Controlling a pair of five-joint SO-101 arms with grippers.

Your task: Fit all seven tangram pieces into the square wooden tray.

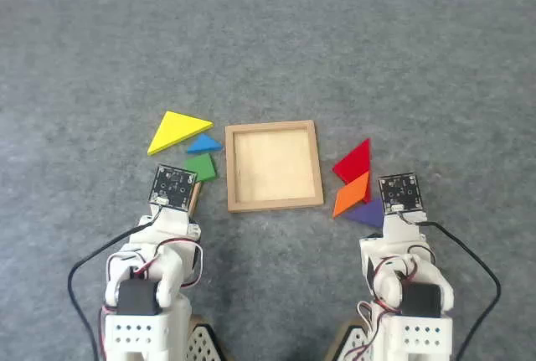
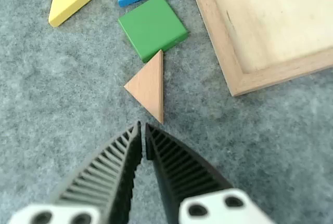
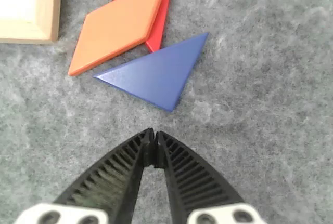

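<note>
A square wooden tray (image 1: 275,203) is seen at the middle of a grey felt-covered table (image 1: 268,59), with all seven pieces lying outside it on the felt. On the left arm's side, a large yellow wooden triangle (image 1: 176,131) is placed farthest from the arms, a small light-blue triangle (image 1: 203,143) just beside it, and a green square (image 2: 152,26) next to that, close to the tray's rim. A small natural-wood triangle (image 2: 150,86) is met at its tip by a corner of the green square. The left gripper (image 2: 143,128) is held just short of this triangle, its jaws closed on nothing. On the right arm's side, a red triangle (image 1: 355,162) is partly overlapped by an orange parallelogram (image 3: 117,26), and a dark blue triangle (image 3: 153,73) is laid just beside both. The right gripper (image 3: 154,133) is held near the dark blue triangle, apart from it, its jaws pressed together and empty.
</note>
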